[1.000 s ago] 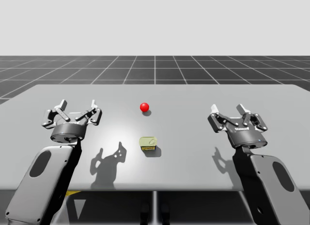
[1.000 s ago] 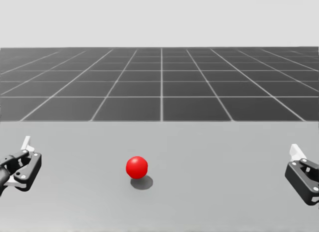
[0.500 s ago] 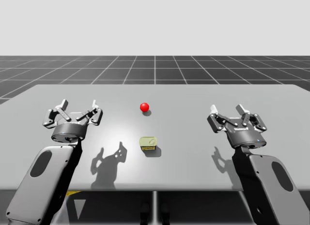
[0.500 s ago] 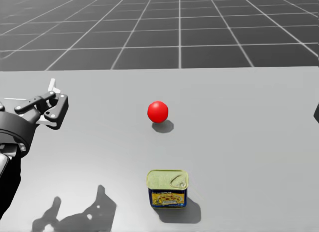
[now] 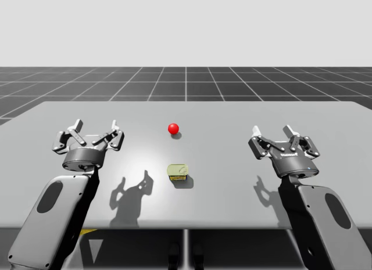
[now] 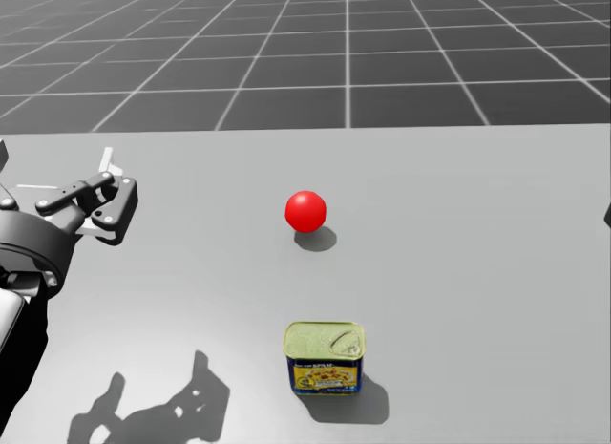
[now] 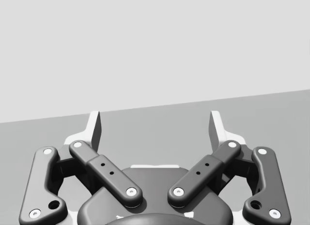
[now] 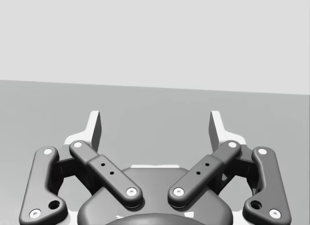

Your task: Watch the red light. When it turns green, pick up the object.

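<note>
Moving too soon is the main hazard: the small red ball light [image 5: 172,128] glows red, so any reach now would break the task. Once it turns green, the likelier fault is a poor grasp. The squat rectangular tin with a pale green lid and blue-and-yellow label [image 6: 324,356] sits low, and a high closure could slip over its lid or shove it. It stands on the grey tabletop [image 5: 244,116] near the light, on my side of it, well apart from both arms. My left fingers [image 7: 94,130] and right fingers [image 8: 217,130] are spread wide and empty, raised at either side and pointing away from me.
</note>
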Robot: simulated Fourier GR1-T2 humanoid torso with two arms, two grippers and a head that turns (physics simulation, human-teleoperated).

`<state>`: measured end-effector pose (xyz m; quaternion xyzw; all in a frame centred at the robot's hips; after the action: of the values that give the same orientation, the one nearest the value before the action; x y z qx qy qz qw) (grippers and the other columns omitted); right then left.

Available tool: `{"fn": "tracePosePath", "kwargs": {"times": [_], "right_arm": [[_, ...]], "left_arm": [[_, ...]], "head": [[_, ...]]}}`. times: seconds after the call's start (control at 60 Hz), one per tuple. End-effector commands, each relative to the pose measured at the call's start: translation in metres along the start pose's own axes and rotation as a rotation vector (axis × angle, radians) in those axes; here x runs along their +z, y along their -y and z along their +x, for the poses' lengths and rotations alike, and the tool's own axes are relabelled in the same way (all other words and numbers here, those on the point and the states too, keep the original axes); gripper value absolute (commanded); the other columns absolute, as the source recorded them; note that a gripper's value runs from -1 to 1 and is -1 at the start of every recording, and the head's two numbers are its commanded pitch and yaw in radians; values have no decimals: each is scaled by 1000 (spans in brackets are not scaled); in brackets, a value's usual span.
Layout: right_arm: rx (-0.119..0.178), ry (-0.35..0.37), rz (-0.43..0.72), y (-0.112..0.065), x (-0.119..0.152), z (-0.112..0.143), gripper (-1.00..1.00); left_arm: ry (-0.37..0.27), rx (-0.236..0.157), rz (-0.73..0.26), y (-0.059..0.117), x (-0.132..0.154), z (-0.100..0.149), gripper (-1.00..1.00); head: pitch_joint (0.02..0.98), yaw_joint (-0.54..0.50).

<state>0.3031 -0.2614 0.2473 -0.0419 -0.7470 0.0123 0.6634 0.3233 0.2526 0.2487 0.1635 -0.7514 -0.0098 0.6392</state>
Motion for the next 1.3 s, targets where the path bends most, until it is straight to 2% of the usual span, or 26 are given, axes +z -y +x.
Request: {"fn": "tracePosePath", "kwargs": {"times": [0.017, 0.333, 0.4, 0.75, 1.3], "right_arm": [[1, 1, 0, 0, 0, 0, -1000], [-2, 4, 1, 1, 0, 1, -1000], [-4, 4, 1, 1, 0, 1, -1000], [-10, 6, 3, 2, 1, 2, -1000], [-12, 6, 4, 2, 1, 2, -1000]], "left_arm": [[0, 2, -2, 1, 0, 0, -1000], [-1, 4, -1, 1, 0, 1, -1000], [-7, 18, -10, 0, 1, 1, -1000], [-12, 33, -16, -1, 2, 2, -1000], [-17, 35, -21, 0, 2, 2, -1000]], "head": [[628, 93], [628, 95], [629, 95], [632, 93], [632, 94]]}}
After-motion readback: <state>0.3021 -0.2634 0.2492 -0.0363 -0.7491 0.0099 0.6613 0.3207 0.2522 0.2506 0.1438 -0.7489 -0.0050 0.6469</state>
